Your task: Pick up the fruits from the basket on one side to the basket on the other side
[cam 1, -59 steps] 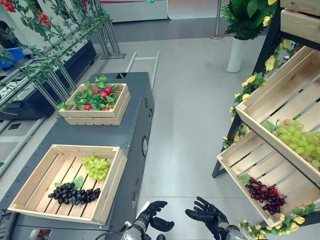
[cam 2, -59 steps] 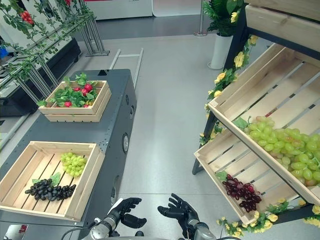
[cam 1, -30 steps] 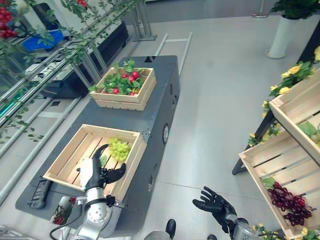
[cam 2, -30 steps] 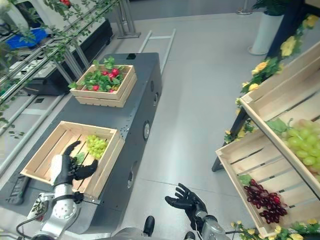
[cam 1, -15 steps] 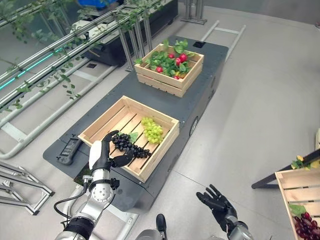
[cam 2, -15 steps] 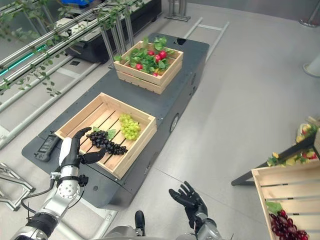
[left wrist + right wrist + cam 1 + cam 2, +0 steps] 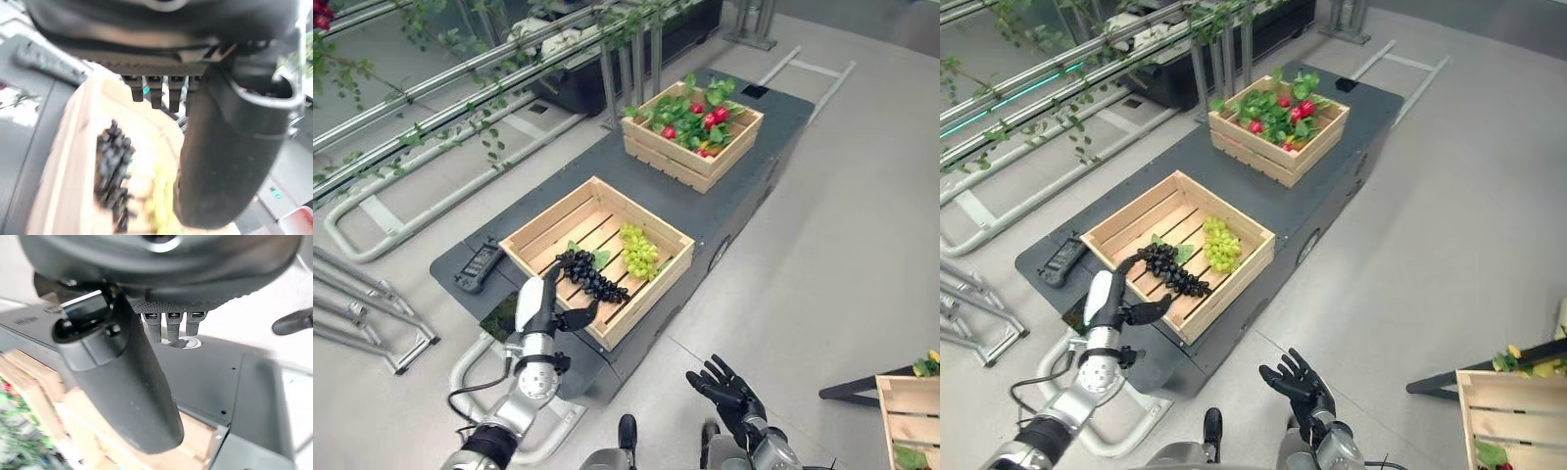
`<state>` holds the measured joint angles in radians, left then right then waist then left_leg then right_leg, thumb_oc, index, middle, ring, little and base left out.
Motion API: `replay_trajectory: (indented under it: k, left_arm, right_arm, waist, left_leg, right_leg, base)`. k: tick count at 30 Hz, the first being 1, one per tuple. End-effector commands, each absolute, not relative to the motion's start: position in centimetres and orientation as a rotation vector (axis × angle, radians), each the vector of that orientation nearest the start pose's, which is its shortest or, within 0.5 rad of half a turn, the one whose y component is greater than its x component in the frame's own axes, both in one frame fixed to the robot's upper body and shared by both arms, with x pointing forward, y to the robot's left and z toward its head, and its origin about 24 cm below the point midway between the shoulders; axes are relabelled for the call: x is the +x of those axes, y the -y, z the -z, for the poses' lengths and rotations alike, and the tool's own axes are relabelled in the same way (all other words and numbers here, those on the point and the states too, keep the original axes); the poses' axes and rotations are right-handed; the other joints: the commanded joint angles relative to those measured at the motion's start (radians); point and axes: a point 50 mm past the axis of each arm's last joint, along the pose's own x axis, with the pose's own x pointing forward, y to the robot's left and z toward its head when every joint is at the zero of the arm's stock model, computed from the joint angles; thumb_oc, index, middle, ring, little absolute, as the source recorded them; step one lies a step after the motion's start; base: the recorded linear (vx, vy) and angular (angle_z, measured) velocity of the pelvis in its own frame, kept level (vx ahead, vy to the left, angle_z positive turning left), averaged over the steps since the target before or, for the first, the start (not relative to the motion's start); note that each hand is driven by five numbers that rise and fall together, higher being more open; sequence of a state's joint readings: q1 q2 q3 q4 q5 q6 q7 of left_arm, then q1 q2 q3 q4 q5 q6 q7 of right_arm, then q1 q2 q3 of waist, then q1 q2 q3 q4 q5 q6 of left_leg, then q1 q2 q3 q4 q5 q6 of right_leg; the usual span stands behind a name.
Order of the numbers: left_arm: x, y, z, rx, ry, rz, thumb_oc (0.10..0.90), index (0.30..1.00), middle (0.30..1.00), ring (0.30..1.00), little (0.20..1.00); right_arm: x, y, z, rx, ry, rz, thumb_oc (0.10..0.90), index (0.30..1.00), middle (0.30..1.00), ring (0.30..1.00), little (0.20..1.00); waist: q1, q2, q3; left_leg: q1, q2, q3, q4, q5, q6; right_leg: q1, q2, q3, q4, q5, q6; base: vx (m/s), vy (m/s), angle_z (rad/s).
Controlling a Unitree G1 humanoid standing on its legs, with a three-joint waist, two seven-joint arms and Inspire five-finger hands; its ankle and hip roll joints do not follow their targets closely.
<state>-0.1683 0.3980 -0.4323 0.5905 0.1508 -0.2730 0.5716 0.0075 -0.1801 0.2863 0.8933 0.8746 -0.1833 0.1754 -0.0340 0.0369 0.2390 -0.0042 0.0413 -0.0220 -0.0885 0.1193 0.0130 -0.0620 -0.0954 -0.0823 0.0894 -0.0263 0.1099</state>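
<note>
Nearest me, at five o'clock, the right hand [image 7: 724, 390] hangs over the floor, fingers spread and holding nothing. At seven o'clock the left hand [image 7: 546, 305] hovers at the near corner of the wooden crate [image 7: 544, 217], fingers straight, thumb apart, released and empty. The black grapes [image 7: 594, 277] lie on the slats at two o'clock from that hand, close to its fingertips; I cannot tell whether they touch. The green grapes [image 7: 638, 252] sit just beyond. By my reckoning nothing has been carried across yet: both bunches remain to lift, and the receiving crate [image 7: 1513, 423] waits well apart at four o'clock. Farther along the dark platform [image 7: 607, 166], at one o'clock, a second crate [image 7: 658, 162] holds red fruit [image 7: 712, 117] among leaves.
</note>
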Motion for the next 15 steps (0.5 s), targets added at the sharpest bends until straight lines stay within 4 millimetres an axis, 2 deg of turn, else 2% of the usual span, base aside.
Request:
replay_trajectory:
  k: [1, 5, 7, 8, 9, 10, 13, 15]
  left_arm:
    - [28.3, -18.8, -3.0, 0.687, 0.260, -0.202, 0.800, 0.900, 0.900, 0.900, 0.900]
    - [28.5, -19.2, -4.3, 0.807, 0.342, -0.186, 0.800, 0.900, 0.900, 0.900, 0.900]
    - [29.1, -19.9, -5.7, 0.903, 0.423, -0.194, 0.800, 0.900, 0.900, 0.900, 0.900]
    - [29.5, -20.7, -7.1, 0.972, 0.477, -0.209, 0.800, 0.900, 0.900, 0.900, 0.900]
    - [29.7, -21.0, -7.5, 0.982, 0.491, -0.216, 0.800, 0.900, 0.900, 0.900, 0.900]
    - [30.4, -22.0, -9.1, 1.056, 0.529, -0.240, 0.800, 0.900, 0.900, 0.900, 0.900]
    - [31.3, -23.8, -11.4, 1.117, 0.580, -0.280, 0.800, 0.900, 0.900, 0.900, 0.900]
    - [31.9, -24.4, -12.3, 1.195, 0.594, -0.296, 0.800, 0.900, 0.900, 0.900, 0.900]
  right_arm:
    - [20.3, 16.8, 9.6, 0.577, -0.508, 0.022, 0.800, 0.900, 0.900, 0.900, 0.900]
    - [21.2, 18.2, 8.5, 0.512, -0.458, 0.006, 0.800, 0.900, 0.900, 0.900, 0.900]
    - [22.7, 18.9, 6.5, 0.443, -0.352, -0.037, 0.800, 0.900, 0.900, 0.900, 0.900]
    - [23.8, 19.0, 4.7, 0.388, -0.264, -0.067, 0.800, 0.900, 0.900, 0.900, 0.900]
    - [24.1, 19.1, 4.2, 0.374, -0.243, -0.076, 0.800, 0.900, 0.900, 0.900, 0.900]
    - [25.0, 19.3, 2.5, 0.339, -0.166, -0.102, 0.800, 0.900, 0.900, 0.900, 0.900]
    - [26.1, 19.7, 0.5, 0.293, -0.088, -0.119, 0.800, 0.900, 0.900, 0.900, 0.900]
    - [26.5, 20.2, -0.1, 0.270, -0.074, -0.123, 0.800, 0.900, 0.900, 0.900, 0.900]
  waist:
    - [0.024, -0.035, 0.002]
    - [0.032, -0.043, 0.028]
    - [0.027, -0.042, 0.071]
    - [0.022, -0.040, 0.102]
    - [0.021, -0.040, 0.110]
    - [0.014, -0.041, 0.135]
    - [0.004, -0.044, 0.168]
    - [-0.003, -0.042, 0.185]
  left_leg:
    - [0.051, -0.016, 0.055, 0.070, -0.081, -0.019]
    - [-0.012, -0.004, 0.056, 0.177, -0.095, -0.037]
    - [-0.066, -0.004, 0.058, 0.246, -0.110, -0.043]
    - [-0.105, -0.004, 0.065, 0.278, -0.112, -0.043]
    - [-0.119, -0.004, 0.066, 0.289, -0.111, -0.044]
    - [-0.164, -0.007, 0.069, 0.329, -0.114, -0.046]
    - [-0.225, -0.014, 0.064, 0.401, -0.130, -0.052]
    - [-0.259, -0.022, 0.054, 0.439, -0.139, -0.051]
  right_leg:
    - [0.055, -0.004, -0.041, 0.002, 0.056, -0.040]
    - [0.051, -0.010, -0.067, 0.038, 0.022, -0.057]
    - [0.003, -0.017, -0.080, 0.101, -0.004, -0.068]
    - [-0.050, -0.023, -0.087, 0.154, -0.014, -0.072]
    - [-0.065, -0.023, -0.088, 0.168, -0.017, -0.073]
    - [-0.114, -0.025, -0.088, 0.217, -0.028, -0.078]
    - [-0.170, -0.030, -0.086, 0.276, -0.044, -0.087]
    - [-0.203, -0.033, -0.079, 0.317, -0.056, -0.092]
  base:
    - [0.14, -0.097, 0.23]
    - [0.06, -0.026, 0.17]
    - [-0.13, 0.052, 0.09]
    - [-0.19, 0.053, 0.12]
    - [-0.24, 0.075, 0.04]
    - [-0.16, 0.075, 0.00]
    - [-0.11, 0.102, 0.05]
    - [-0.04, 0.143, 0.10]
